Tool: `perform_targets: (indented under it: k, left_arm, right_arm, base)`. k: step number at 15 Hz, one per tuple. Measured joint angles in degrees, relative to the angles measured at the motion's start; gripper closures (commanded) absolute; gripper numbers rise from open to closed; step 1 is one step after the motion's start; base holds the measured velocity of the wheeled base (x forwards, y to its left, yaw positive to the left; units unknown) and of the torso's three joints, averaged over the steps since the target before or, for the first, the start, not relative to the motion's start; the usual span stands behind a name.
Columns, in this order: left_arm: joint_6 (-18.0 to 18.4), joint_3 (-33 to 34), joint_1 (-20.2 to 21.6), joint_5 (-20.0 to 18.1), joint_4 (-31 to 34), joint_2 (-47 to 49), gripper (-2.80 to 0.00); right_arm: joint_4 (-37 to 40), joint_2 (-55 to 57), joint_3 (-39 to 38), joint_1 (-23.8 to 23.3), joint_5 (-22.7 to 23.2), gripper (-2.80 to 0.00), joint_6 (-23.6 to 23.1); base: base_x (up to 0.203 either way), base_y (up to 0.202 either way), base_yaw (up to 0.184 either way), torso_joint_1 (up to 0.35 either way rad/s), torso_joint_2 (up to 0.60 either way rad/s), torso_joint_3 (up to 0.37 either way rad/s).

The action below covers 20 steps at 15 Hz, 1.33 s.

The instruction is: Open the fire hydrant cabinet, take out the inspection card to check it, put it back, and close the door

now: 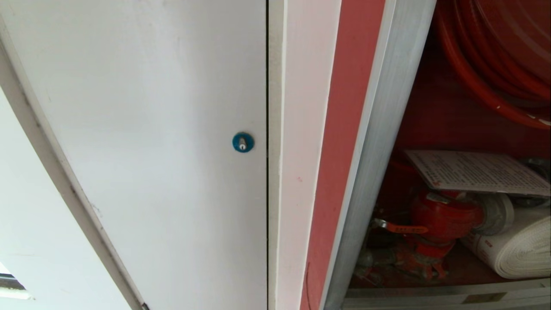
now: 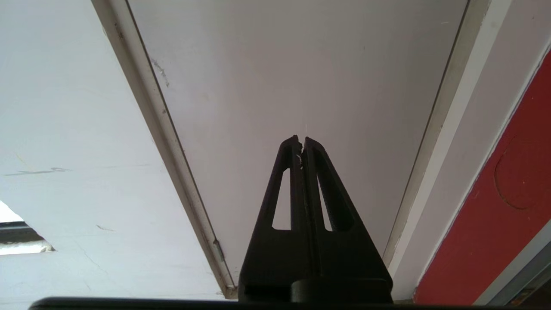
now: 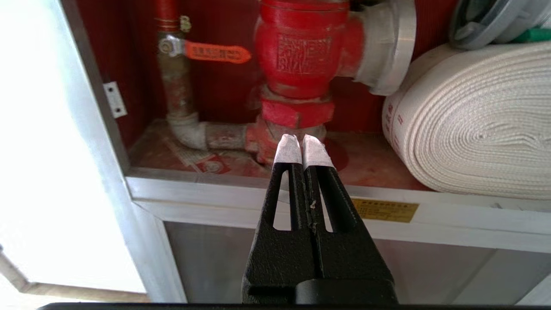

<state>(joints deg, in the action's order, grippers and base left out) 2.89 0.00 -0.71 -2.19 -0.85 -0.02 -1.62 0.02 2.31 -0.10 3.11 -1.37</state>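
The fire hydrant cabinet point(image 1: 379, 142) stands open at the right of the head view, its red inside showing. The pale inspection card point(image 1: 478, 172) lies flat on top of the red valve point(image 1: 443, 219), beside the rolled white hose point(image 1: 521, 252). The door is out of view. My right gripper point(image 3: 303, 138) is shut and empty, low in front of the cabinet's bottom frame rail point(image 3: 465, 211), pointing at the base of the valve point(image 3: 301, 56), with the hose point(image 3: 478, 125) to one side. My left gripper point(image 2: 301, 140) is shut and empty, facing the white panel point(image 2: 301, 64). Neither arm shows in the head view.
A plain white panel point(image 1: 163, 129) with a blue round lock point(image 1: 242, 142) fills the left of the head view. A red hose reel point(image 1: 499, 56) hangs above the card. A brass plate point(image 3: 385, 210) sits on the frame rail, above a lower dark glass pane point(image 3: 206, 258). An orange-handled valve lever point(image 3: 217, 52) sticks out beside the pipe.
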Motion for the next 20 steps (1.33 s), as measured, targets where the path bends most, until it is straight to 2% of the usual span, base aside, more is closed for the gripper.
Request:
perform_targets:
  k: [15, 20]
  left_arm:
    - [-0.02, 0.00, 0.00, 0.00, 0.00, 0.00, 0.00]
    - [0.00, 0.00, 0.00, 0.00, 0.00, 0.00, 0.00]
  right_arm:
    - [1.47, -0.02, -2.29, 0.00, -1.91, 0.00, 0.11]
    - [1.41, -0.02, -2.31, 0.00, -2.95, 0.00, 2.49]
  base:
    - [0.000, 0.000, 0.000, 0.000, 0.00, 0.000]
    - [0.000, 0.000, 0.000, 0.000, 0.00, 0.000]
